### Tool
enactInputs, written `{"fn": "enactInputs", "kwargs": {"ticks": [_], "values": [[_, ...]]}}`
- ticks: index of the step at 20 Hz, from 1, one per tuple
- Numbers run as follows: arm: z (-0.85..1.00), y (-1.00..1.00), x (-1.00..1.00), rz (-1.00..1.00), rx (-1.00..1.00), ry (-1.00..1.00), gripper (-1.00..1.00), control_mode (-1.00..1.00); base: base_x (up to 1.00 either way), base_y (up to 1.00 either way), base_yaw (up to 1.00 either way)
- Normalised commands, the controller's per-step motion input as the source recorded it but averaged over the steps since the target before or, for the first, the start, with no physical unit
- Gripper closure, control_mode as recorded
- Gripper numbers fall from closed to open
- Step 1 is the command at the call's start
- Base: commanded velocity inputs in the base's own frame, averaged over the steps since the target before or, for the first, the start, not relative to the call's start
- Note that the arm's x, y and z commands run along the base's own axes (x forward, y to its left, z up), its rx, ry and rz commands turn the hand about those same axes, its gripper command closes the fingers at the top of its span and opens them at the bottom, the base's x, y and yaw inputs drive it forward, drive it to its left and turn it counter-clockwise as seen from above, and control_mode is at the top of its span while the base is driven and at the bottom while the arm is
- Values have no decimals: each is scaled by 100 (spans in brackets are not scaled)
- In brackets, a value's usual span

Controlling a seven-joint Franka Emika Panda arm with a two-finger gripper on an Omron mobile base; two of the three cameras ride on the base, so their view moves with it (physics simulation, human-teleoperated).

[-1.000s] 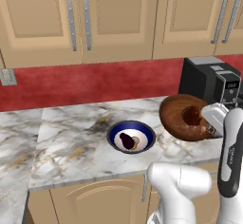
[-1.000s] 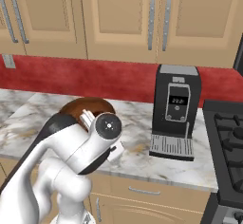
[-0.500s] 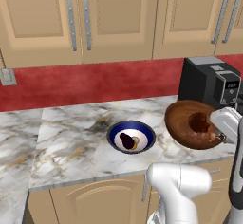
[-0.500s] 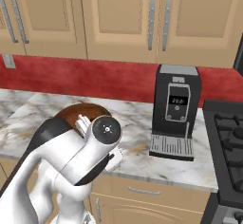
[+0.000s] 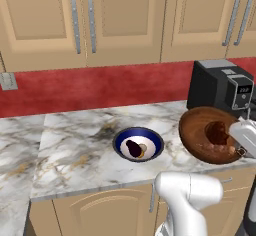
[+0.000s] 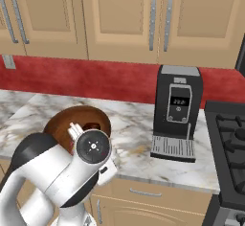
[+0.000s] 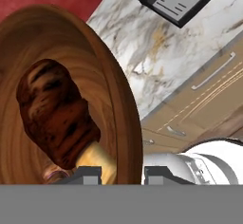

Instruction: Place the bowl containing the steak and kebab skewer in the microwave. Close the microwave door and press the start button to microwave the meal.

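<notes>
1. Wooden bowl (image 5: 209,136) is pinched by its rim in the gripper (image 7: 121,174), one finger inside the wall, one outside. It's off the marble counter (image 5: 75,145), tilted hard, sitting at the counter's front edge well to the left of the coffee machine (image 5: 220,86).
2. Jaws are clamped on the rim only, a thin grip on a wide bowl. Risk: bowl pivots in the pads on any fast swing.
3. Tilt is the main worry. Dark meat piece (image 7: 54,114) w/ pale bone lies against the inner wall near the fingers; more tilt or a jerk and food prob slides out.
4. Blue-rimmed bowl (image 5: 138,145) is on the counter to the left, well apart, so no clash there for now.
5. Coffee machine is off to the bowl's right, with a clear gap; a sweep to the right could clip it and knock the grip loose.
6. Microwave isn't visible from here, so can't judge door clearance. The bowl needs levelling before insertion, else its rim could catch the opening.
</notes>
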Motion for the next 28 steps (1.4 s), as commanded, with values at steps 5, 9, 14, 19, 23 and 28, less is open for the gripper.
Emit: {"fn": "enactInputs", "kwargs": {"ticks": [5, 9, 14, 19, 23, 28], "values": [[3, 0, 21, 0, 0, 8, 100, -100, 0, 0, 0], [0, 0, 13, 0, 0, 3, 100, -100, 0, 0, 0], [0, 0, 2, 0, 0, 0, 100, 100, -24, 0, -2], [0, 0, 0, 0, 0, 0, 100, 100, -74, -3, -6], [0, 0, 0, 0, 0, 0, 100, 100, -99, -22, -18], [0, 0, 0, 0, 0, 0, 100, 100, -81, -52, -40]]}}
